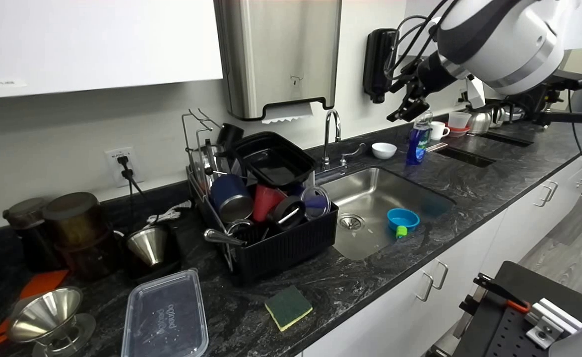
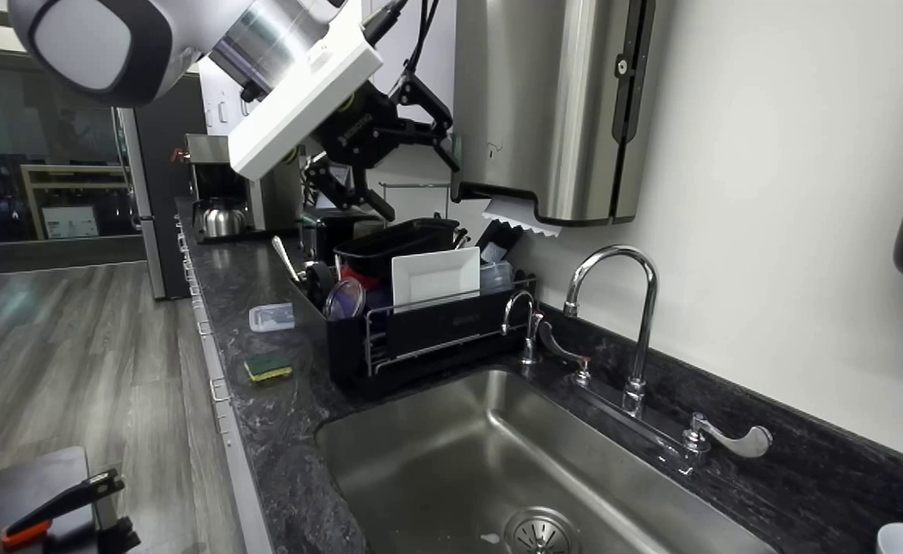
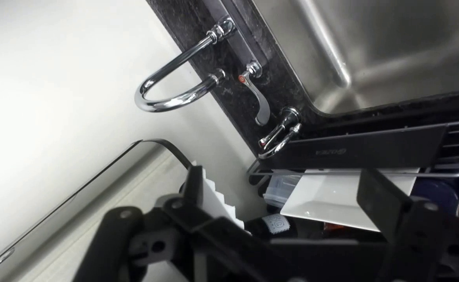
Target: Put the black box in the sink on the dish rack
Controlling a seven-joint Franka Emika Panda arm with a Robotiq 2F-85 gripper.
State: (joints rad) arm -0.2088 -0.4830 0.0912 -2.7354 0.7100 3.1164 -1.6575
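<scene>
Black box; fingers clear of rim

White arm, charcoal band, silver collar, black cables, black jaws lettered ROBOTIQ

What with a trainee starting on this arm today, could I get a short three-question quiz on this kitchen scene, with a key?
1. Short answer: where does the black box rest?
2. True or false: the fingers stand apart, with nothing held between them.
3. Multiple choice: in an exterior view, the bowl in the sink is (a) white, (b) red or (c) blue.

Key:
1. In the dish rack, open side up.
2. True.
3. (c) blue.
</scene>
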